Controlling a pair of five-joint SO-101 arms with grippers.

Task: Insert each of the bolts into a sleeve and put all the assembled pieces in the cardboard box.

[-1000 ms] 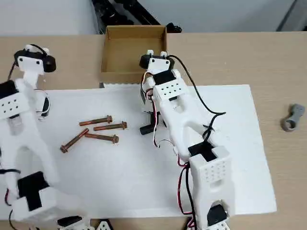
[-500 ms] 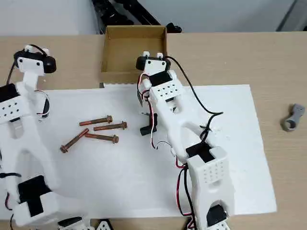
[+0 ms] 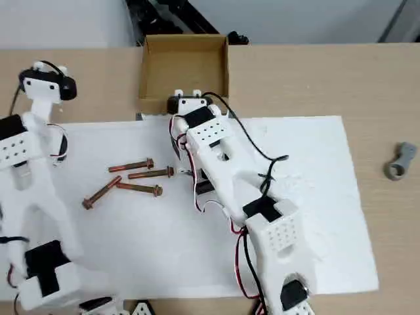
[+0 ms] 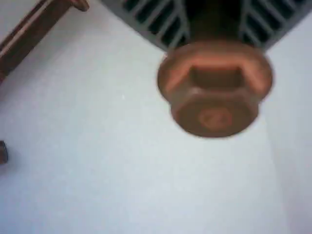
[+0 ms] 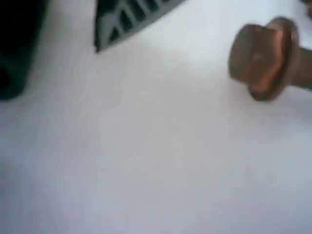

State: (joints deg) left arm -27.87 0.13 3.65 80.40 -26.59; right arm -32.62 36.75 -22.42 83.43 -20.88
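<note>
Several copper bolts (image 3: 139, 188) lie loose on the white mat (image 3: 315, 197), left of centre. The right arm (image 3: 223, 157) leans over the mat, and its gripper (image 3: 197, 180) hangs just right of the bolt heads. In the right wrist view that gripper (image 5: 63, 39) is open, a ribbed grey finger (image 5: 131, 19) and a black sleeve in sight, with a bolt head (image 5: 263, 58) lying beside them. In the left wrist view a bolt (image 4: 214, 92) faces the camera head-on, with the left gripper's ribbed grey fingers (image 4: 156, 19) shut on its shank. The cardboard box (image 3: 184, 69) stands at the back.
The left arm (image 3: 26, 157) stands along the mat's left edge. A small grey part (image 3: 400, 161) lies on the bare wood far to the right. Another bolt (image 4: 34, 24) lies on the mat beyond the held one.
The right arm has swung left, bringing its gripper from mid-mat up to the bolt heads. The left arm has barely moved.
</note>
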